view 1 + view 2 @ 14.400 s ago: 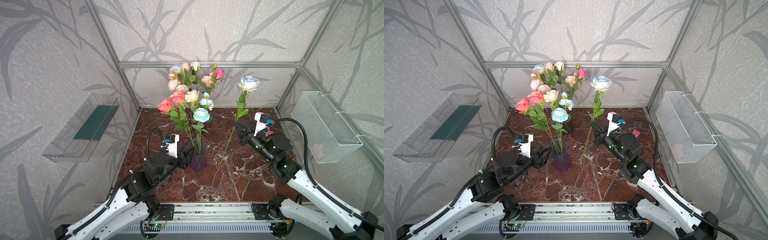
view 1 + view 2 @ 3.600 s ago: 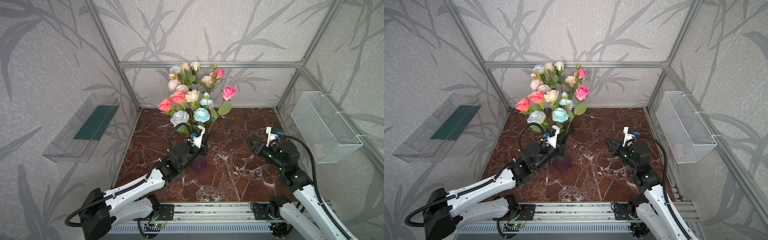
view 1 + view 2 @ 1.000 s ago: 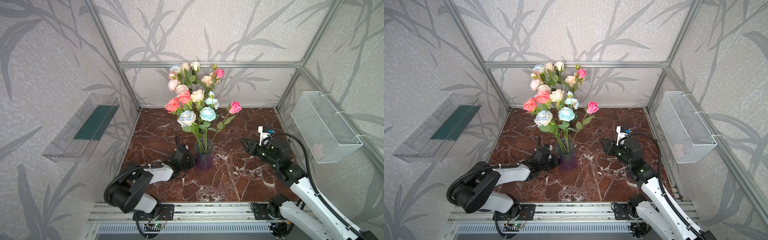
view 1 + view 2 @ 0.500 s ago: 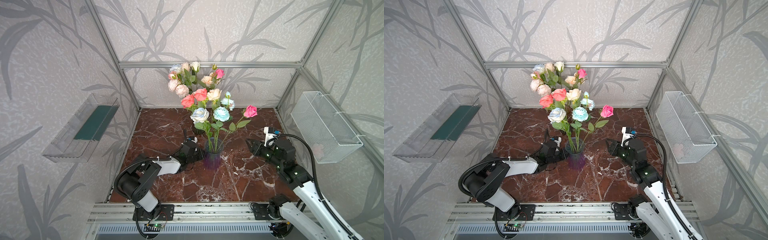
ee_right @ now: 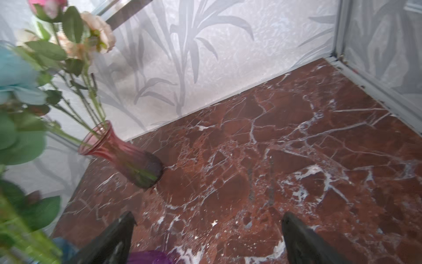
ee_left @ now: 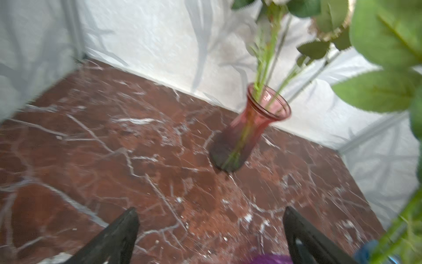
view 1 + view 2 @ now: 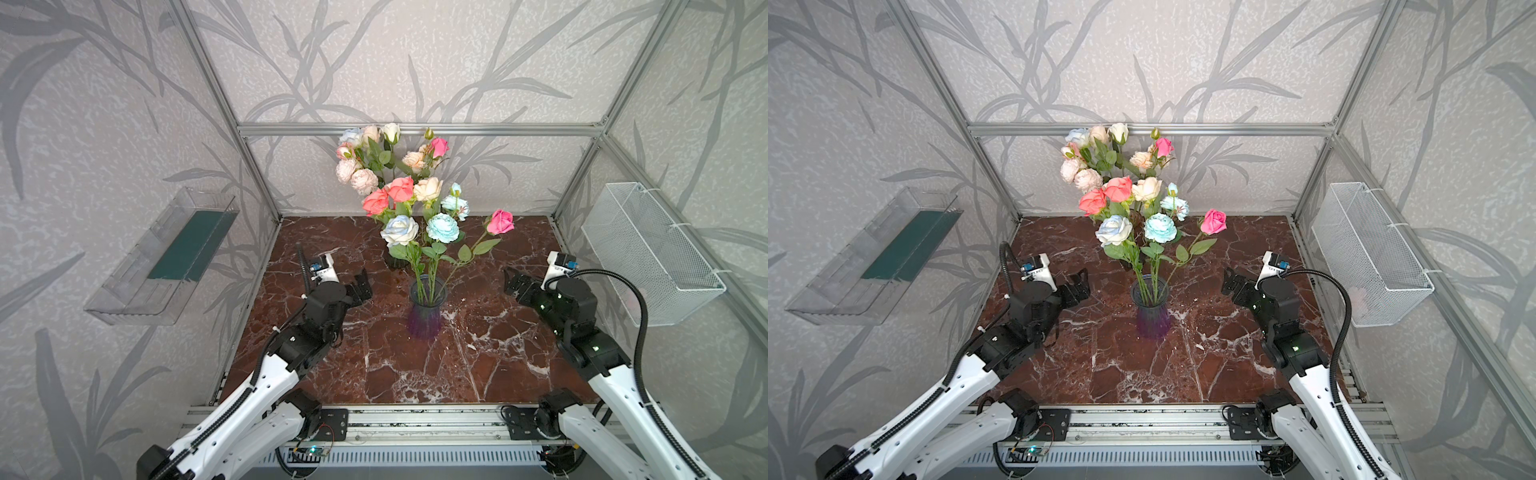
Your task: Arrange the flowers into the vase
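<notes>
purple glass vase (image 7: 424,316) mid red marble table (image 7: 415,374), pastel long-stemmed flowers (image 7: 441,227) in it; left end effector (image 7: 363,286), right end effector (image 7: 514,283) wide, empty, flanking; pink glass vase (image 6: 246,134) behind.

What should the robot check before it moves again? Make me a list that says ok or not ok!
1. The left gripper is open and empty: ok.
2. The right gripper is open and empty: ok.
3. The purple vase stands upright: ok.
4. Both grippers are apart from the purple vase: ok.
5. No flowers lie loose on the marble table: ok.
6. The pink rose leans far out sideways; seated firmly: cannot tell.
</notes>
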You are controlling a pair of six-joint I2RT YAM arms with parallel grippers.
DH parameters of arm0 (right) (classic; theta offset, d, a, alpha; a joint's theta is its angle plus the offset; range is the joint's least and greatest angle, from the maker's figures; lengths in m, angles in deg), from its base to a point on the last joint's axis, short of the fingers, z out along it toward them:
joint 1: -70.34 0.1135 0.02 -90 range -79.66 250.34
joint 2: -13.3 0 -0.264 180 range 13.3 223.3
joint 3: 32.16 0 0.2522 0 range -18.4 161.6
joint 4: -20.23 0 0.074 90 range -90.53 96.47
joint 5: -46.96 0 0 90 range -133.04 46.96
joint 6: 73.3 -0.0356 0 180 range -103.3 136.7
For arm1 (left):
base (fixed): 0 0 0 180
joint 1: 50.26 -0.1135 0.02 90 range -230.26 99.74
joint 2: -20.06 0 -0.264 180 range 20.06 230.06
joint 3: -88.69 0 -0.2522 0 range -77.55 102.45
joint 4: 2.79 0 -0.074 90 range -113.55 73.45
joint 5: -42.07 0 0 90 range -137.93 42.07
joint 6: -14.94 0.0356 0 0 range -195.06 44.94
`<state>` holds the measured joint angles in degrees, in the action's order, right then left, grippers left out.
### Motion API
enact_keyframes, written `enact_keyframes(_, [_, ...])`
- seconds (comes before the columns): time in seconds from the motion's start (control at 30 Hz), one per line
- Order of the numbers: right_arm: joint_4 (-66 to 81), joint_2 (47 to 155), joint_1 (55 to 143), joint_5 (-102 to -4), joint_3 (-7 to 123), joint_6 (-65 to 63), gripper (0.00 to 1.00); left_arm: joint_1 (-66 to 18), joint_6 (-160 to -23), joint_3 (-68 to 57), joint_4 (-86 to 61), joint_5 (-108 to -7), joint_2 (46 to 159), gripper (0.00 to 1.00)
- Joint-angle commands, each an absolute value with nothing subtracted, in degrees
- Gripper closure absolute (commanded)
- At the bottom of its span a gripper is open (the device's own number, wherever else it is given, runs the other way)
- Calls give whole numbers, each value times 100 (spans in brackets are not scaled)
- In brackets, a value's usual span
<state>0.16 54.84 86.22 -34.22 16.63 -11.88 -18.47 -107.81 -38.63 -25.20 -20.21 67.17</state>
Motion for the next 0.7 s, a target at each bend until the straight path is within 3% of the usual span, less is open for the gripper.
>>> enact_keyframes(0.0, [2681, 5657, 8625, -2927, 494, 200, 1, -1885, -9723, -4384, -1806, -251, 6951, 1])
enact_keyframes(0.07, [3774, 5873, 8610, -2667, 121, 962, 1, -1981, -8313, -5219, 442, -343, 7180, 1])
enact_keyframes(0.13, [3615, 6218, 8540, -2791, 295, 1722, 1, -2254, -7167, -6203, 3502, -750, 7849, 1])
enact_keyframes(0.17, [3661, 6379, 8531, -2842, 330, 1948, 1, -2378, -6935, -6372, 4224, -678, 8218, 1])
enact_keyframes(0.3, [4413, 7049, 8455, -3175, 109, 2708, 1, -3085, -6733, -6080, 4336, -1369, 9634, 1])
enact_keyframes(0.33, [4527, 7205, 8405, -3243, 66, 2752, 1, -3053, -6482, -5992, 4638, -1131, 9860, 1])
enact_keyframes(0.5, [4846, 7735, 8194, -3315, -76, 2719, 1, -3522, -6250, -5685, 4619, -1620, 10199, 1])
enact_keyframes(0.67, [4658, 8147, 8080, -3516, -11, 2515, 1, -3640, -6517, -5824, 4133, -1881, 9797, 1])
